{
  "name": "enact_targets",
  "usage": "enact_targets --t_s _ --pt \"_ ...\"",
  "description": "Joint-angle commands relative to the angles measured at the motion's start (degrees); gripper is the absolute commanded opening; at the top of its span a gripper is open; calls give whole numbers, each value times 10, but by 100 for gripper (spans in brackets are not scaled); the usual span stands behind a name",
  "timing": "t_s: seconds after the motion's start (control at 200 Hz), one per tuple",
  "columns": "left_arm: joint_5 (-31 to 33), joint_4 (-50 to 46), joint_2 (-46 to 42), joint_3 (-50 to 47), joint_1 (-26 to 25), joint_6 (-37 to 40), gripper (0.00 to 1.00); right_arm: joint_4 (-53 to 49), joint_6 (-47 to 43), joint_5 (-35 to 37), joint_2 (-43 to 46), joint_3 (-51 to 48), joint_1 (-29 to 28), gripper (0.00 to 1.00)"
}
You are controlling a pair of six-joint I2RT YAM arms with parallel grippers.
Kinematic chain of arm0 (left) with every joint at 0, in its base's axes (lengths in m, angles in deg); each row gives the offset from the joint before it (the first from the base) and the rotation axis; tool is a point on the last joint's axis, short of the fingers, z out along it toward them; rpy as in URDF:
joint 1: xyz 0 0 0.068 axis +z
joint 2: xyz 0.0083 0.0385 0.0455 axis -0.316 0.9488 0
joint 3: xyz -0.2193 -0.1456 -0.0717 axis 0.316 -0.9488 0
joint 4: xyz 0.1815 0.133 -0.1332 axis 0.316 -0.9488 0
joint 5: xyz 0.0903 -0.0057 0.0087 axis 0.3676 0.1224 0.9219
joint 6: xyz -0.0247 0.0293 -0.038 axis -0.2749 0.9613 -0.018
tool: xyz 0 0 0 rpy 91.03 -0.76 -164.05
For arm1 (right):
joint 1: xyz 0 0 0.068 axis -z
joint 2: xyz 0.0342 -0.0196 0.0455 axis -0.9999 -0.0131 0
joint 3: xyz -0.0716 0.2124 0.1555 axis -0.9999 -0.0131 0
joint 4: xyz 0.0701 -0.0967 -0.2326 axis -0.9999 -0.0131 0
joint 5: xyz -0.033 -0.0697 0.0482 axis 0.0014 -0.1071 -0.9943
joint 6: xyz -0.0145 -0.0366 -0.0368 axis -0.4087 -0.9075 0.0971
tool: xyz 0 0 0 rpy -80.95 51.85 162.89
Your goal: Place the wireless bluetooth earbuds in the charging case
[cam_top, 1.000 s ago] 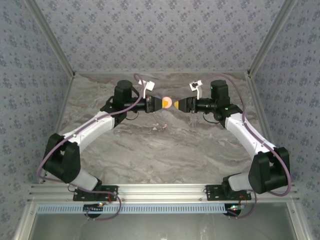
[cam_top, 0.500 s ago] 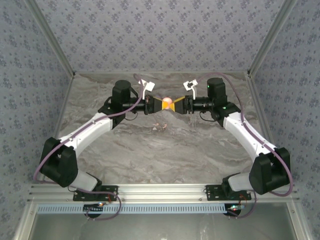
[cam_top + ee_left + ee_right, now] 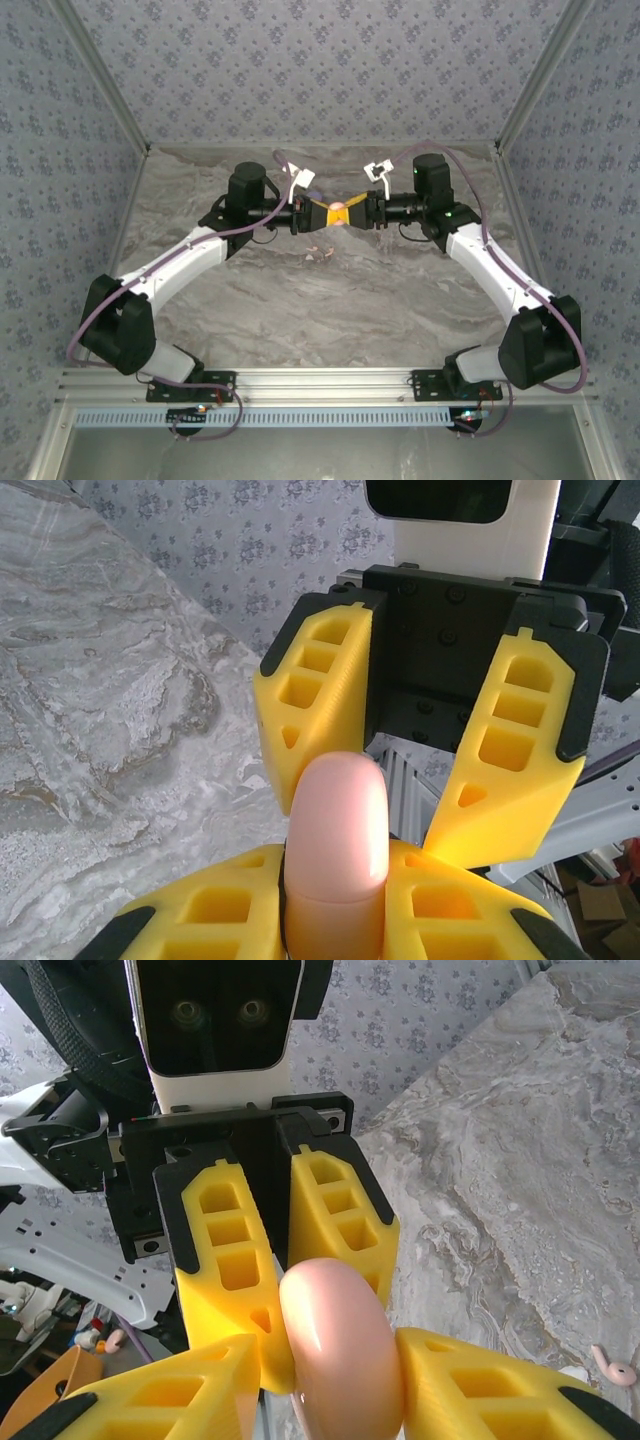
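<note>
A glossy pink charging case [image 3: 338, 209] hangs in mid-air at the back centre, lid closed. My left gripper [image 3: 327, 212] is shut on its lower half [image 3: 335, 900]. My right gripper [image 3: 352, 211] faces it from the right, jaws straddling the case's upper end [image 3: 340, 1350]. One of its fingers [image 3: 470, 1390] lies against the case, while a gap shows beside the other finger [image 3: 500, 770]. The earbuds [image 3: 322, 250] lie on the marble table below the grippers as tiny pale bits. One earbud [image 3: 612, 1365] shows at the right wrist view's lower right.
The marble table [image 3: 320, 300] is walled by patterned panels at the back and sides. An aluminium rail [image 3: 320, 382] with both arm bases runs along the near edge.
My right gripper moved left until its fingers came round the pink case, and its jaws narrowed. The left gripper kept its hold and shifted slightly.
</note>
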Motion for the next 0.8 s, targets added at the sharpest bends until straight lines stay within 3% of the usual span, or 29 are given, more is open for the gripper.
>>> enact_targets --t_s 0.0,0.25,0.795 --pt "-4 4 -18 25 -2 13 17 -26 -25 -28 8 21 -6 40" --pt "9 -8 -18 28 -1 17 17 -40 -34 -25 9 23 -4 25" --pt "-14 -21 -16 35 -1 21 24 -55 -35 -21 9 35 13 9"
